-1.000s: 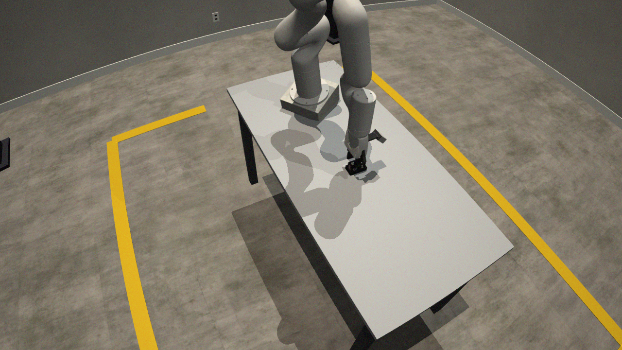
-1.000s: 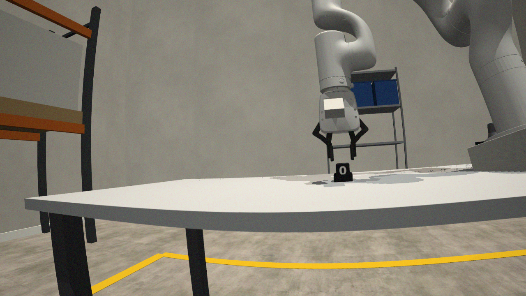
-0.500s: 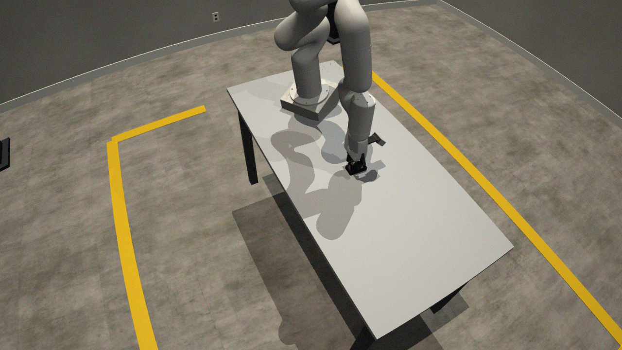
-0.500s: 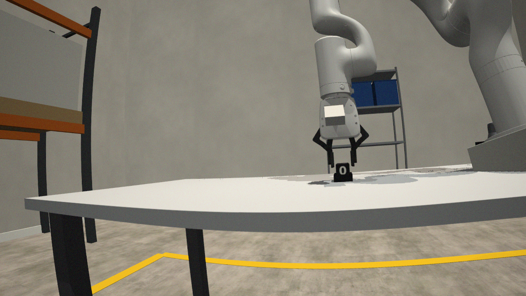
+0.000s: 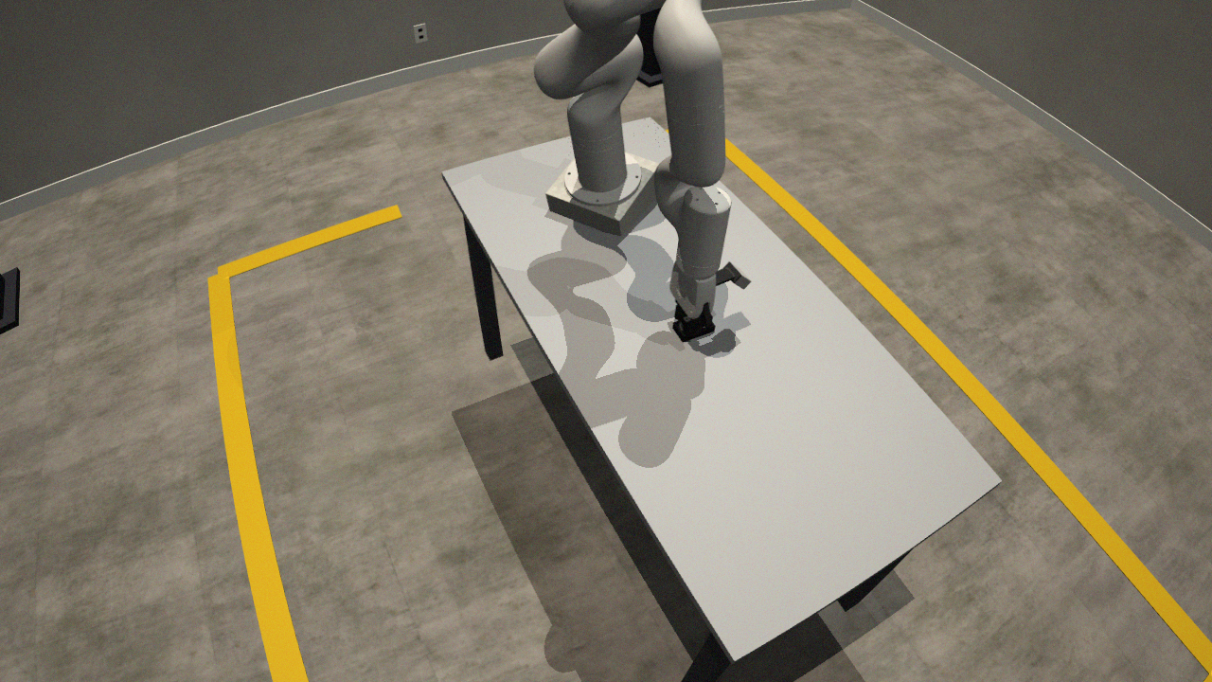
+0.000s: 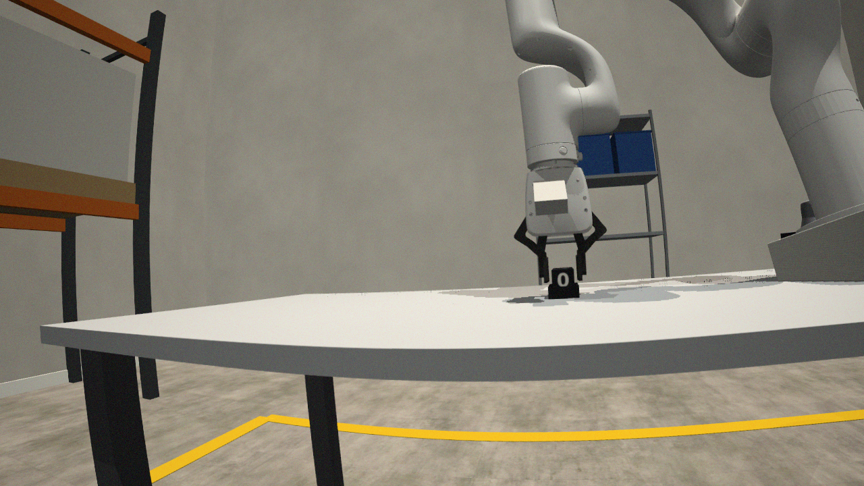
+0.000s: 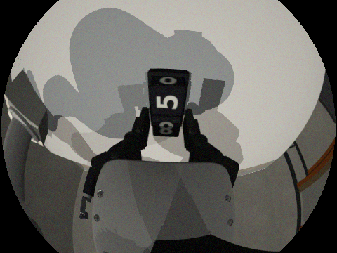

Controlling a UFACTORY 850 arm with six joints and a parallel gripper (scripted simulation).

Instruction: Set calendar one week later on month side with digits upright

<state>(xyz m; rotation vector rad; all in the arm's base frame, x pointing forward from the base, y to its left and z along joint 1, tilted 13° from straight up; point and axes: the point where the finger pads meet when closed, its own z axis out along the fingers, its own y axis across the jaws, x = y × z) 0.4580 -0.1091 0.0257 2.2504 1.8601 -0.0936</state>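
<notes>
On my feed the calendar [image 5: 694, 326] [image 6: 563, 289] [image 7: 168, 102] is black, sitting below my pincer [image 5: 694, 312] [image 6: 562, 275] [image 7: 166, 116], between its fingertips in the wrist view. I read a pale 0 on its end in the exterior view; from the wrist I see 0, 5 and 8 on its faces. I have the pincer partly open, gripping nothing, its fingers on either side of the calendar's upper part. Underneath, the white table [image 5: 813, 440] [image 6: 362, 320] [image 7: 267, 70] carries the arm's shadows. Beyond the pincer, I see blue bins [image 6: 633, 152] on a grey shelf rack [image 6: 660, 211] against a plain wall.

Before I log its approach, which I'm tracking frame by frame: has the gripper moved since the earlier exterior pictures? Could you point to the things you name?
Yes. The gripper [image 5: 693, 320] [image 6: 562, 277] [image 7: 166, 116] has moved down, nearer the table top [image 5: 813, 440] [image 6: 362, 320] [image 7: 274, 70].
</notes>
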